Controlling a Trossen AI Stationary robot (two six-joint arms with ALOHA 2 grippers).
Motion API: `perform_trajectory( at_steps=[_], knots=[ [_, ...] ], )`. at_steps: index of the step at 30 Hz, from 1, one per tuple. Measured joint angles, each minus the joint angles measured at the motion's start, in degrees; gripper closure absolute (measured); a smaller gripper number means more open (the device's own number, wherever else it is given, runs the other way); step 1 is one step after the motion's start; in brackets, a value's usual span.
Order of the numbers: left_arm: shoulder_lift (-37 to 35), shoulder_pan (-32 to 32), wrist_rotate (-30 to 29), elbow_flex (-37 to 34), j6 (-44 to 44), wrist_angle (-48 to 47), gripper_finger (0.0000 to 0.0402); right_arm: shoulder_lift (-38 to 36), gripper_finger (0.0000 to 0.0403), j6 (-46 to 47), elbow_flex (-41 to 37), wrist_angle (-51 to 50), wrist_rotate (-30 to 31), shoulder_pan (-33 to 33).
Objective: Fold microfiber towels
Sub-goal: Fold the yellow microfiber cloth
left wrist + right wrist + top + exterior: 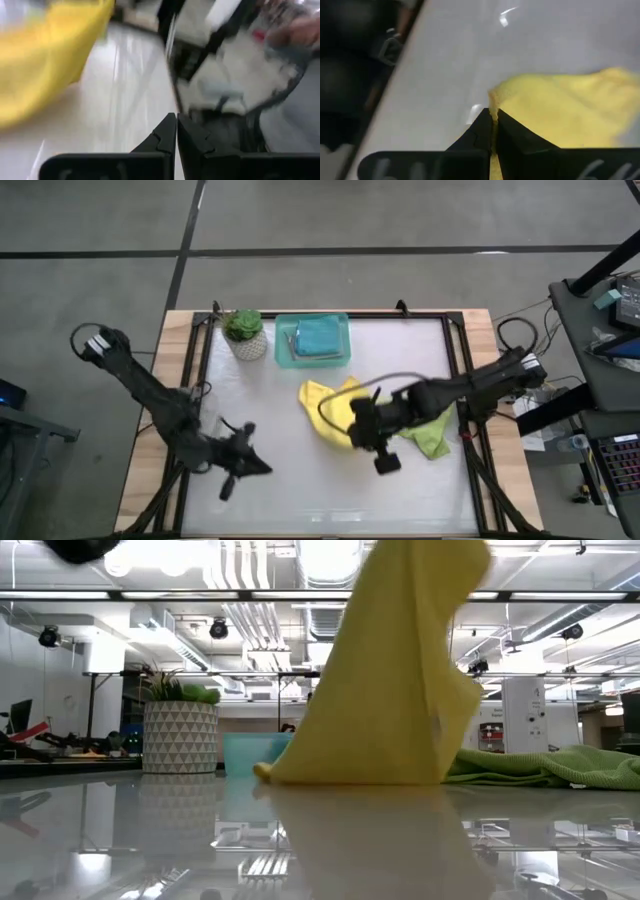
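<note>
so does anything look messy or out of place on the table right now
Mostly the lime green towel: it lies crumpled near the table's right edge, not flat. The yellow towel hangs bunched from the right hand, which is shut on its edge. Nothing looks spilled or damaged.

overhead and table-level views share the yellow towel point(325, 408); wrist cameras sit close.

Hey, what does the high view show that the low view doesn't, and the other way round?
Only the high view shows both arms: the right hand shut on the soft yellow microfiber towel, the left hand shut and empty at the table's left front, and the folded teal-blue towel inside the rigid teal rectangular tray. Only the low view shows the yellow towel lifted, draping down to the table, with the room behind. Both show the lime green towel and the potted plant.
</note>
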Motion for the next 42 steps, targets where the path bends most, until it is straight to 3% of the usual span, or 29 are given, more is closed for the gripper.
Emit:
perform_trajectory(
  at_steps=[5, 9, 13, 19, 26, 31, 35, 42],
  knots=[
    [9.52, -1.27, 4.27, 1.86, -9.32, -0.37, 0.0401, 0.0, 0.0394, 7.68, -10.26, 11.06, -6.96, 3.52],
    [15.81, -1.92, 7.61, 2.92, -14.58, 0.1, 0.0401, 0.0, 0.0394, 14.37, -18.2, 21.12, -9.06, 5.61],
    [20.42, -2.35, 9.58, 3.18, -14.79, 5.1, 0.0401, 0.0, 0.0394, 19.77, -23.92, 29.32, -9.19, 7.25],
    [22.89, -1.98, 11.9, 3.11, -14.44, 3.74, 0.0401, 0.0, 0.0394, 22.28, -26.35, 30.58, -9.2, 7.91],
    [21.76, 0.98, 3.1, 2.87, -13.06, 0.59, 0.0401, -0.05, 0.0394, 20.21, -23.96, 31.46, -11.44, 8.24],
    [21.69, 5.43, -0.1, 2.96, -1.07, 4.88, 0.0396, -0.37, 0.0394, 16.25, -19.18, 28.89, -3.04, 7.24],
    [20.91, 9.64, -1.54, 3.99, 7.63, 9.56, 0.0359, -0.39, 0.0394, 13.42, -16.53, 28.5, 1.38, 4.58],
    [20.27, 15.07, -12.47, 5.53, 15.56, 10.76, 0.0272, -0.39, 0.0394, 10.66, -15.01, 30.71, 2.08, -2.07]
  ],
)
